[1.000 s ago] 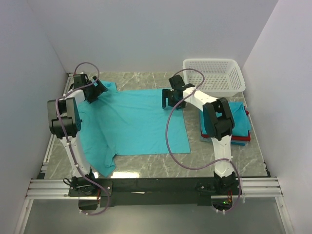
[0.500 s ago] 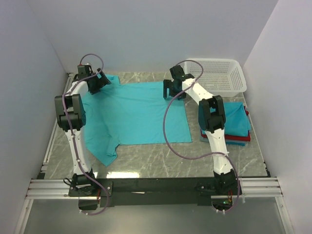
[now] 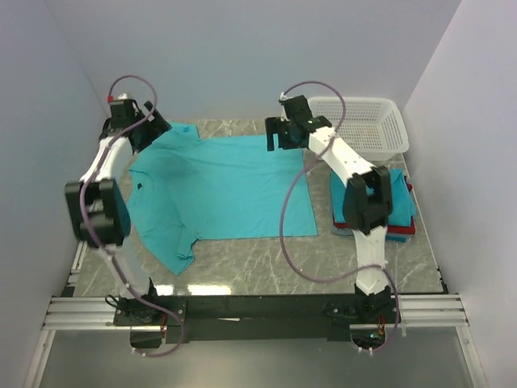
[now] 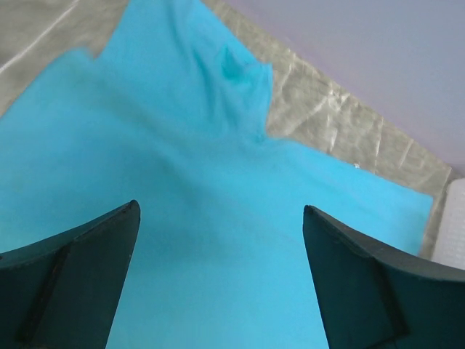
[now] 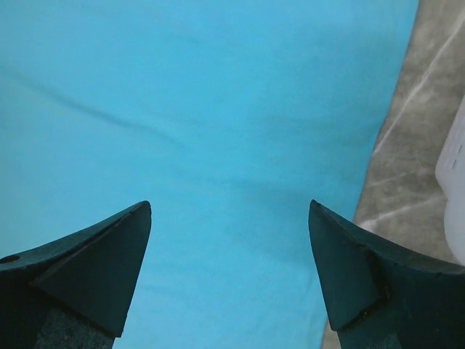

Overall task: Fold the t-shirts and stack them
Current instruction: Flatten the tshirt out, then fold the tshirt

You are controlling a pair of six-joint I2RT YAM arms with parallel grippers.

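A teal t-shirt (image 3: 226, 190) lies spread flat on the marble table, one sleeve (image 3: 174, 257) pointing to the near left. My left gripper (image 3: 150, 135) hovers open over its far left corner, with only teal cloth (image 4: 218, 167) showing between the fingers (image 4: 73, 276). My right gripper (image 3: 283, 136) hangs open over the far right corner, above the shirt (image 5: 218, 109) near its side edge. Neither holds anything. At the right lies a stack of folded t-shirts (image 3: 401, 198), teal on top and a red one (image 3: 400, 229) in the middle, partly hidden by the right arm.
A white mesh basket (image 3: 363, 125) stands at the back right, close behind the right gripper; its side (image 5: 454, 182) shows at the edge of the right wrist view. Bare marble (image 3: 266, 263) lies in front of the shirt. Walls close in at the back and both sides.
Both arms have stretched toward the back wall, both grippers rising. The shirt's near hem lies farther back than a second ago. Both grippers stayed open.
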